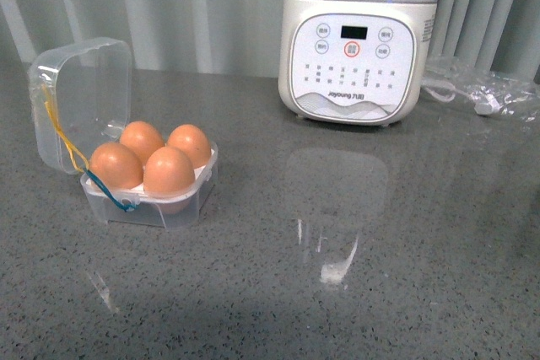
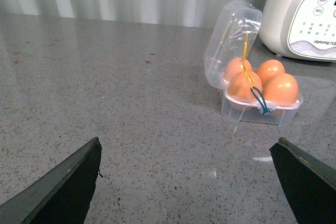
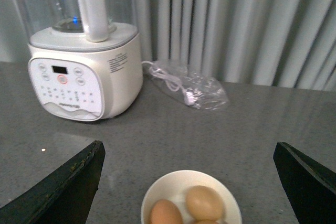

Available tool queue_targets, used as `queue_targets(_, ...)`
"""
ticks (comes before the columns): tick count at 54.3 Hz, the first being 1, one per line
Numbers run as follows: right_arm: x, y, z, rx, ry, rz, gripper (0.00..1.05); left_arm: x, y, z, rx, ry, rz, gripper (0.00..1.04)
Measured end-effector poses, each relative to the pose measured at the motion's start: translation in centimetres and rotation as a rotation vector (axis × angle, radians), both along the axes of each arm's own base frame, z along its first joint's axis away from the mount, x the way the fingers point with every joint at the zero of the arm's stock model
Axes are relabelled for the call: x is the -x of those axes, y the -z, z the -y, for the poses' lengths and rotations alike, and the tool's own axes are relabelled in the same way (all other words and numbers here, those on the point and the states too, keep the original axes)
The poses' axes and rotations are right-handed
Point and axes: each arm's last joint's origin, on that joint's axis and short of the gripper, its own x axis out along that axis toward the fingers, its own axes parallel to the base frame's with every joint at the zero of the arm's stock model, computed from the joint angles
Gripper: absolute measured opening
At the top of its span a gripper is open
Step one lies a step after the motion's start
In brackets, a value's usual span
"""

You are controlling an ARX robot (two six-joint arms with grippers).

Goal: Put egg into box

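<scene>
Left gripper (image 2: 188, 142), right gripper (image 3: 189, 144) gape wide; box (image 1: 192, 201) (lid up) holds four brown eggs (image 1: 169, 171)

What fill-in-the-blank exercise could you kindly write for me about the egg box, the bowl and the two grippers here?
The box holds ___ eggs.
Its hinged lid is ___, not shut.
The bowl in the right wrist view is ___ in colour.
The left gripper and the right gripper are both ___, holding nothing.
Missing words: four; open; white; open.
</scene>
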Motion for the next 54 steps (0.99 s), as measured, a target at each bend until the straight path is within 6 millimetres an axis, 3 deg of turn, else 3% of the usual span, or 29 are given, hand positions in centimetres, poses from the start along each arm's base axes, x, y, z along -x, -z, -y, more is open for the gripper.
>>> queue_targets(10,1.8,-0.6,1.3,0.015,0.058,0.031,0.96,0.0,0.0,0.0,0.0,0.0,0.0,0.98)
queue_targets(18,3.4,1.6,0.3,-0.014,0.019,0.018,0.64,0.0,0.0,0.0,0.0,0.0,0.0,0.98)
queue_targets(27,4.0,4.5,-0.8,-0.018,0.02,0.015,0.36,0.0,0.0,0.0,0.0,0.0,0.0,0.98)
queue_targets(35,4.4,6.9,-1.7,-0.018,0.016,0.008,0.03,0.0,0.0,0.0,0.0,0.0,0.0,0.98)
queue_targets(54,5.2,9.9,-3.3,-0.018,0.009,0.012,0.03,0.0,0.0,0.0,0.0,-0.001,0.0,0.98)
